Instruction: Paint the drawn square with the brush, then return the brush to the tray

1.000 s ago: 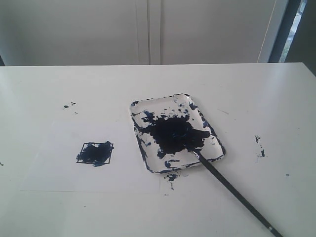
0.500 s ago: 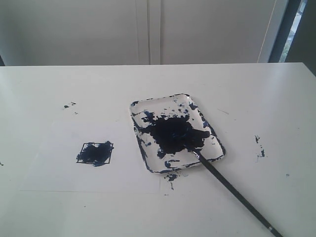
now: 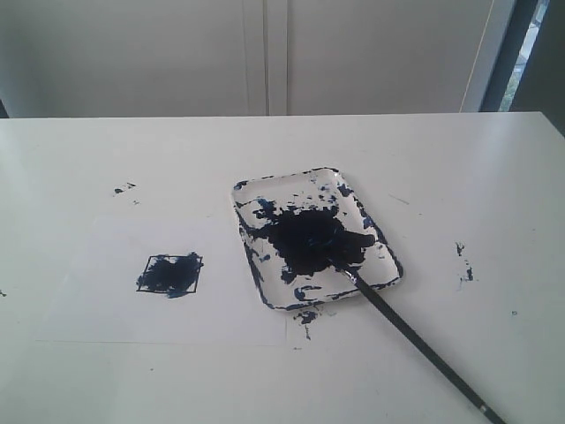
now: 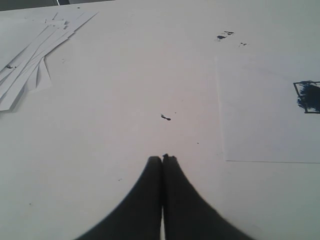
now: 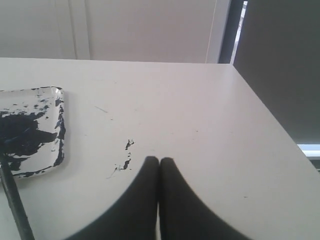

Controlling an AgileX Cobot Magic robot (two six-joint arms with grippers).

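The drawn square (image 3: 169,274) on the white paper is smeared dark blue inside; its edge also shows in the left wrist view (image 4: 308,97). The white tray (image 3: 381,237) with a big dark paint patch stands right of it. The brush (image 3: 415,337) lies with its tip in the tray and its handle sloping over the rim toward the table's front right; part of it shows in the right wrist view (image 5: 16,210), beside the tray (image 5: 55,107). My left gripper (image 4: 162,159) is shut and empty above bare table. My right gripper (image 5: 159,160) is shut and empty too. Neither arm shows in the exterior view.
A white paper sheet (image 3: 106,305) lies under the square. Loose white sheets (image 4: 30,55) are fanned out on the table in the left wrist view. Small paint specks (image 3: 464,263) mark the table right of the tray. The table's right edge (image 5: 270,120) is near my right gripper.
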